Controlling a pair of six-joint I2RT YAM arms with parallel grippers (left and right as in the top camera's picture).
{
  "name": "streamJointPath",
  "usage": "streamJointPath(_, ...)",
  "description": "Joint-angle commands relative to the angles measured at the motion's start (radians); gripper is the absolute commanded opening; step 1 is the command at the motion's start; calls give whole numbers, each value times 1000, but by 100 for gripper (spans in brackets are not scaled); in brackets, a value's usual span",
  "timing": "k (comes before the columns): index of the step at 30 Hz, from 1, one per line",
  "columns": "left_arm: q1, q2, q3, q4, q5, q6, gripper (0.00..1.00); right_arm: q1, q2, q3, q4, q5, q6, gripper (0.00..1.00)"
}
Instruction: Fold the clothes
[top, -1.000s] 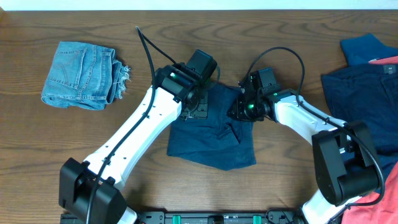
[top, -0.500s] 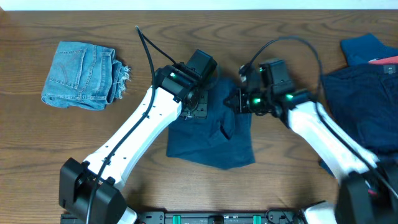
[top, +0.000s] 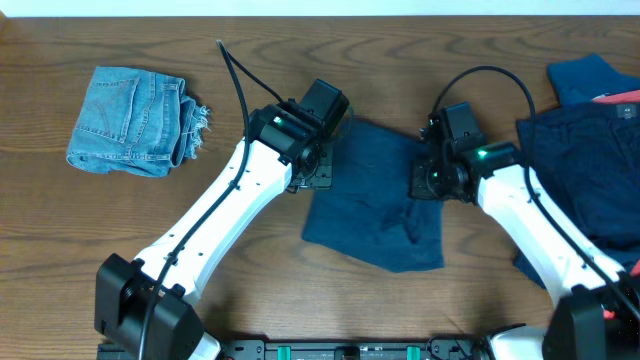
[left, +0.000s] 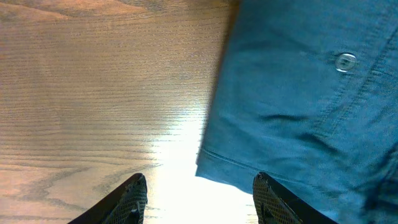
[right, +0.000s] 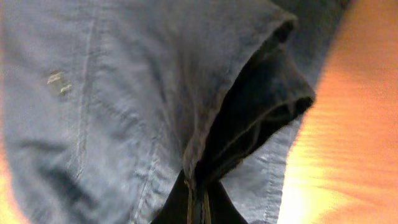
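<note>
- The navy shorts (top: 375, 195) lie spread on the middle of the table (top: 100, 230), between the two arms. They are mostly flat, with a few creases near the lower right part.
- The left gripper (left: 202, 196) hangs over the upper left edge of the navy shorts with its fingers apart and nothing between them. In the left wrist view one fingertip is over bare wood and the other is over the cloth, with the corner of the hem just ahead of the gap.
- A small button (left: 346, 61) shows on the cloth, further in from that edge.
- The right gripper (right: 198, 202) is at the right edge of the navy shorts. Its fingers are closed together on a raised fold of the cloth. In the right wrist view the fold stands up from the fingertips and opens into a dark pocket.
- The denim shorts (top: 130, 120) lie folded at the far left of the table, well apart from both arms, with the frayed hem turned to the right.
- A pile of clothes (top: 585, 160) in dark navy and blue covers the right end of the table, with bits of coral-red at its upper and lower right edges. It lies near the right arm but apart from the navy shorts.
</note>
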Motion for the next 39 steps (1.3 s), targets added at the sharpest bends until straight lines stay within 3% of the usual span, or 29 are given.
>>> streamJointPath(1,5,-18,11,-3,-14,13,57,-55,19,-2,-44,155,111,1)
streamJointPath(8,5,-18,10,3,-14,13,57,-127,27,-17,-89,158,122,2)
streamJointPath(14,5,-18,10,3,-14,13,57,-168,66,-30,-111,211,213,25)
streamJointPath(17,5,-18,10,3,-14,13,57,-218,66,-30,-88,172,210,29)
streamJointPath(20,5,-18,10,3,-14,13,57,-282,66,-30,-72,33,107,26)
streamJointPath(22,5,-18,10,3,-14,13,57,-318,63,-30,-55,-150,-61,27)
streamJointPath(24,5,-18,10,3,-14,13,61,-333,60,-30,-50,-389,-266,36)
streamJointPath(26,5,-18,10,4,-14,13,62,-330,60,-30,-83,-507,-341,43)
streamJointPath(29,5,-18,10,4,-14,13,62,-305,60,-30,-190,-501,-340,50)
streamJointPath(32,5,-18,10,4,-14,13,62,-261,60,-32,-298,-369,-294,58)
streamJointPath(35,5,-18,10,4,-14,13,62,-219,60,-45,-349,-183,-153,59)
streamJointPath(36,5,-18,10,3,-14,13,62,-209,60,-51,-345,-180,-143,54)
streamJointPath(39,5,-18,10,4,-14,13,62,-182,60,-64,-280,-299,-187,19)
